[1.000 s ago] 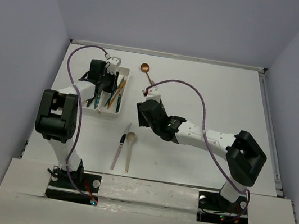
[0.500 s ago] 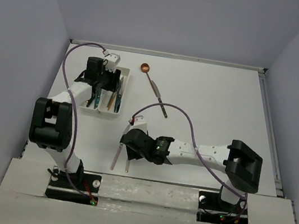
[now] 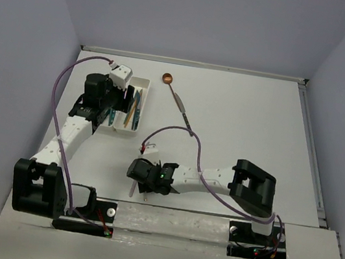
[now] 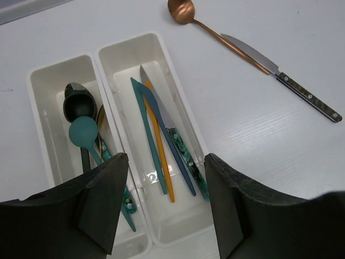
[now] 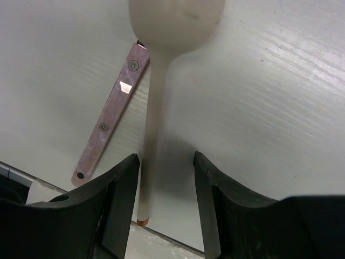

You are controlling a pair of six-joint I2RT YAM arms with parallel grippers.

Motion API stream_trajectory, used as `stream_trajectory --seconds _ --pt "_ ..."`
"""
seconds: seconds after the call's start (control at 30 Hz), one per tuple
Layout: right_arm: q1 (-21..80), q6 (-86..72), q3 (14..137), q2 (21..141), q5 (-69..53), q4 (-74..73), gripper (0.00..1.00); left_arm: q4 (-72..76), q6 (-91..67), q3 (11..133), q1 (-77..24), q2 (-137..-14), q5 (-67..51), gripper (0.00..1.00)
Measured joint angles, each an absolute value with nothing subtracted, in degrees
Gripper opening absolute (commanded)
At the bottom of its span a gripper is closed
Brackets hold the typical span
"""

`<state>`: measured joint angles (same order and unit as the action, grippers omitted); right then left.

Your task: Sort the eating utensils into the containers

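While both arms are held over the white table [image 3: 260, 117], the left gripper [image 4: 164, 162] is seen with its fingers [image 4: 102, 205] spread wide and nothing gripped between them. Below and just beyond these fingers the two white containers [image 4: 121, 65] are laid side by side, touching along their long walls. In the container beyond the finger on the left of the view, a black spoon [image 4: 73, 97], a teal spoon [image 4: 83, 132] and a gold-coloured utensil [image 4: 101, 116] are kept. In the container showing through the gap, a teal knife [image 4: 148, 135], an orange knife [image 4: 160, 156] and a marbled-handle knife [image 4: 186, 156] are laid lengthwise. Well beyond the other finger, a copper spoon [image 4: 221, 40] and a black-handled knife [image 4: 280, 75] are left alongside each other on the table.

The right gripper [image 5: 165, 159] is held low with its fingers [image 5: 121, 199] parted. The handle of a beige spoon [image 5: 153, 108] is straddled by them, nearer the finger on the left of the view, and no closed grip on it is seen. Just outside that finger, a pink-handled knife [image 5: 110, 113] is laid slantwise, its upper end just beside the spoon's neck
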<state>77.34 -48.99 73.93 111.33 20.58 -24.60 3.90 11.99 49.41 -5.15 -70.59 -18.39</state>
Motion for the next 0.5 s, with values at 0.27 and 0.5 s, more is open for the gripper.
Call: stream_trajectory --seconds 0.27,0.5 --pt "77.32 -51.51 74.28 111.77 21.65 -25.89 0.20 2.17 12.71 48.34 -5.15 -70.32 -18.44 0.70" --pt "77.32 -51.92 74.56 112.05 22.11 -26.46 0.00 2.20 12.86 48.34 -5.15 -70.32 -18.63 0.70"
